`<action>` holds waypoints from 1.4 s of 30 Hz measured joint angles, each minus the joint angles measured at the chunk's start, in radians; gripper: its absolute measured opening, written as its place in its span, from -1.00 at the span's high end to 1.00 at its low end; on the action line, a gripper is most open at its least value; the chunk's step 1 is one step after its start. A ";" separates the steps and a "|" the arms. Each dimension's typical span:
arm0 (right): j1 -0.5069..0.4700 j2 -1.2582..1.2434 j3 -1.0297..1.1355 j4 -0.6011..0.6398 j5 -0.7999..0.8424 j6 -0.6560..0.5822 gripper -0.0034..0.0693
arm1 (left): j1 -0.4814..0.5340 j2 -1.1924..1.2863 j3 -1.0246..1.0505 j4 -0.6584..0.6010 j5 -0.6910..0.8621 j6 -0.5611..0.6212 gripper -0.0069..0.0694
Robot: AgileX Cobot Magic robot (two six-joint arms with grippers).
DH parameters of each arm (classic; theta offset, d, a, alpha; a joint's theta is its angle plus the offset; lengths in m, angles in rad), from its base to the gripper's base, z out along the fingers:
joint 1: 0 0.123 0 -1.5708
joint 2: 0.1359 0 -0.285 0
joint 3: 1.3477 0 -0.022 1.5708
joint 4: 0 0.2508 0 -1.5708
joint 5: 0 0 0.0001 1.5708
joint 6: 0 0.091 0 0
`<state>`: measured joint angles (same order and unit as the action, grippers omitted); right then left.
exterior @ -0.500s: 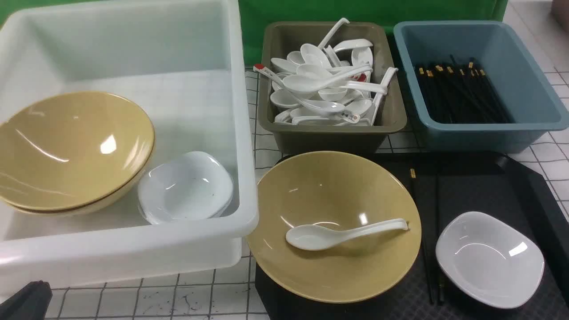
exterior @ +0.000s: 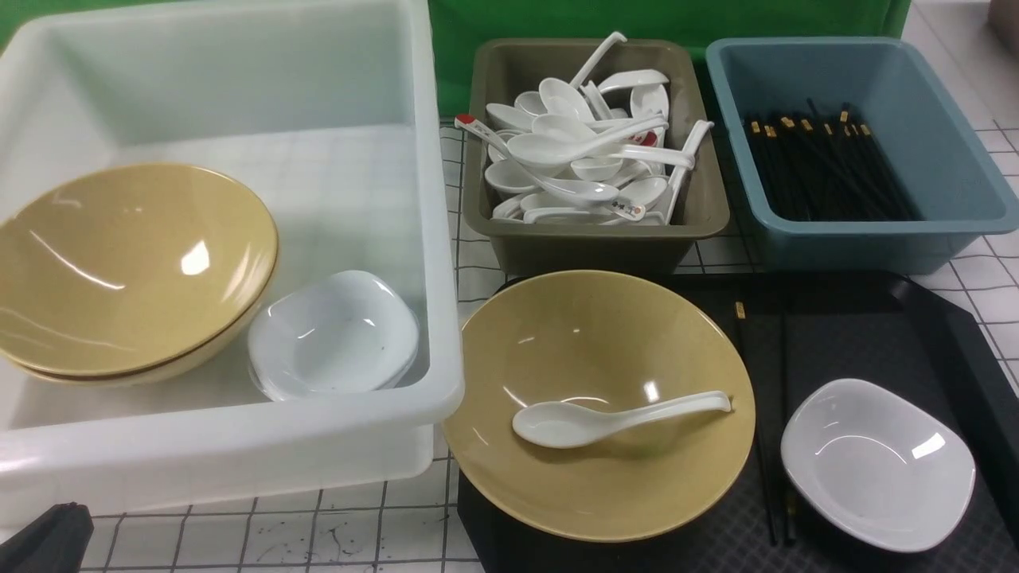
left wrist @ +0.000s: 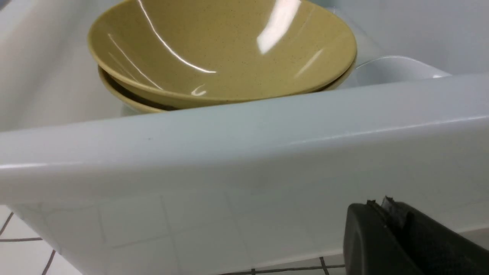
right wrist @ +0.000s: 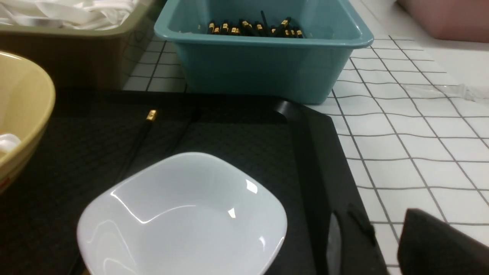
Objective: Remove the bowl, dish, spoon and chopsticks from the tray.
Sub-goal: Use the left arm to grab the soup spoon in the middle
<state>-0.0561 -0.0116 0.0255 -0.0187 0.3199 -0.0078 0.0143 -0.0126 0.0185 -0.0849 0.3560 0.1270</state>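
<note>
The tan-yellow bowl (exterior: 597,350) sits on the left part of the black tray (exterior: 860,334), with the white spoon (exterior: 613,415) lying inside it. The black chopsticks (exterior: 763,430) lie on the tray between the bowl and the small white dish (exterior: 876,465). My left gripper (exterior: 44,541) is low at the front left, outside the white tub, shut and empty; it also shows in the left wrist view (left wrist: 382,206). My right gripper (right wrist: 386,225) hovers at the tray's right rim, beside the dish (right wrist: 183,214), jaws a little apart and empty. The right gripper is out of the front view.
A white tub (exterior: 430,239) at the left holds stacked tan bowls (exterior: 127,263) and white dishes (exterior: 334,334). An olive bin (exterior: 700,215) behind the tray holds several spoons. A blue bin (exterior: 939,159) at the back right holds several chopsticks.
</note>
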 joint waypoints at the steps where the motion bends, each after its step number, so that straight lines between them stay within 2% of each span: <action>1: 0.000 0.000 0.000 0.000 0.000 0.000 0.26 | 0.000 0.000 0.000 0.000 0.000 0.000 0.85; 13: 0.000 0.000 0.000 0.000 0.000 0.000 0.26 | 0.000 0.000 0.001 0.008 -0.007 0.005 0.85; 20: 0.000 0.000 0.000 0.000 -0.011 -0.001 0.26 | 0.000 0.000 0.008 0.015 -0.078 0.034 0.85; 23: 0.000 0.000 0.003 0.000 -0.084 -0.001 0.26 | 0.000 0.000 0.008 0.005 -0.191 0.034 0.85; 26: 0.000 0.000 0.003 0.000 -0.263 -0.001 0.26 | 0.000 0.000 0.008 0.004 -0.364 0.034 0.85; 27: 0.000 0.000 0.003 0.000 -0.277 -0.001 0.26 | 0.000 0.000 0.008 0.006 -0.376 0.034 0.85; 30: 0.000 0.000 0.003 0.000 -0.552 0.008 0.26 | 0.000 0.000 0.008 0.036 -0.615 0.037 0.85; 35: 0.000 0.000 0.003 0.000 -0.813 0.102 0.26 | 0.000 0.000 0.008 0.056 -0.880 0.025 0.85; 38: 0.000 -0.001 0.003 0.001 -0.941 0.193 0.26 | 0.000 0.000 0.008 0.059 -1.030 -0.081 0.85; 42: 0.000 -0.001 0.001 0.003 -0.958 0.218 0.27 | 0.000 -0.001 -0.001 0.063 -1.093 -0.221 0.85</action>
<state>-0.0561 -0.0124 0.0269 -0.0157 -0.6377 0.2100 0.0143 -0.0134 0.0174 -0.0224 -0.7368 -0.0944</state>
